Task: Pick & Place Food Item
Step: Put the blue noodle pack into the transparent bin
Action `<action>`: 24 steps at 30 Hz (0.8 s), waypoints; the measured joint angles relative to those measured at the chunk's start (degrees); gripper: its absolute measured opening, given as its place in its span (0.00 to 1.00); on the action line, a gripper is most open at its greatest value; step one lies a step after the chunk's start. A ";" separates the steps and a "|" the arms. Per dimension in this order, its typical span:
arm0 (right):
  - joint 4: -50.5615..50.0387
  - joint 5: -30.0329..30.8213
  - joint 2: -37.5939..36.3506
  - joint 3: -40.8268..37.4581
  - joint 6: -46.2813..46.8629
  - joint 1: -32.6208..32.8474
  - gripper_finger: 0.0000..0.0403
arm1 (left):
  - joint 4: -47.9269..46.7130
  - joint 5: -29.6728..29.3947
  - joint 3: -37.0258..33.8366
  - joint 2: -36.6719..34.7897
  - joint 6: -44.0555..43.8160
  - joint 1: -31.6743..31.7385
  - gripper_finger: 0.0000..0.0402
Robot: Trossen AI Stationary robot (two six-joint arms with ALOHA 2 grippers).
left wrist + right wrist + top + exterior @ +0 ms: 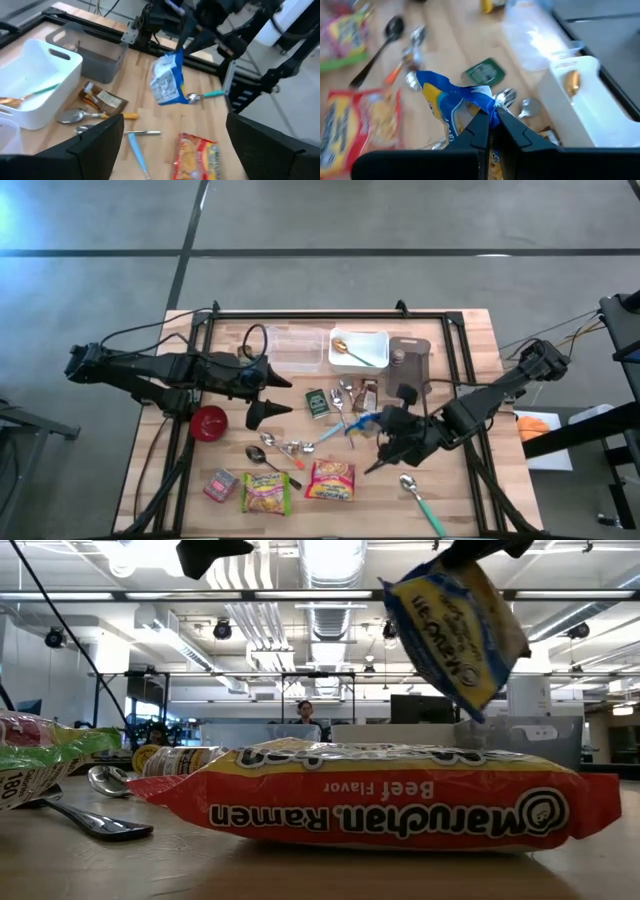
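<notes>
A blue and yellow ramen packet (168, 82) hangs in the air over the middle of the table, with my right gripper (492, 114) shut on it. The low view shows the packet (455, 625) tilted, well above a red beef ramen packet (380, 805) that lies flat on the table. In the high view the packet (362, 421) shows just left of my right gripper (378, 432). My left gripper (282, 395) stands open at the table's left middle, clear of the table, with nothing between its fingers (100, 135). My right gripper pinches the packet's crumpled top edge (482, 102) between its two fingers. The fingers (183, 35) slant down onto it from the table's right side. The packet hangs below them, tilted and clear of the table.
A white bin (375, 340) holding a spoon, a clear tub (295, 350) and a grey tub (412, 358) stand at the far side. A red bowl (209, 421), several spoons, a green packet (265, 493) and a teal-handled spoon (420, 498) lie nearer.
</notes>
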 joint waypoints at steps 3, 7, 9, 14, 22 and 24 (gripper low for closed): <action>0.14 3.51 0.01 0.47 3.35 -0.89 0.03 | 0.61 -0.74 0.00 1.98 2.10 0.00 0.88; 0.35 7.16 -0.14 1.55 4.80 -2.26 0.03 | 4.74 -1.91 0.00 6.13 2.34 0.00 0.88; 0.49 7.69 -0.13 2.28 4.72 -2.96 0.03 | 7.02 -2.53 0.00 8.40 2.34 0.00 0.88; 0.72 8.08 -0.08 3.88 4.58 -5.00 0.03 | 11.98 -2.53 0.00 13.78 2.32 0.00 0.88; 4.08 7.75 0.26 4.33 2.04 -6.28 0.03 | 17.46 -2.77 0.90 18.44 2.35 0.04 0.88; 4.18 7.36 0.45 4.21 1.59 -6.48 0.03 | 17.34 -2.75 1.65 18.84 3.08 0.02 0.88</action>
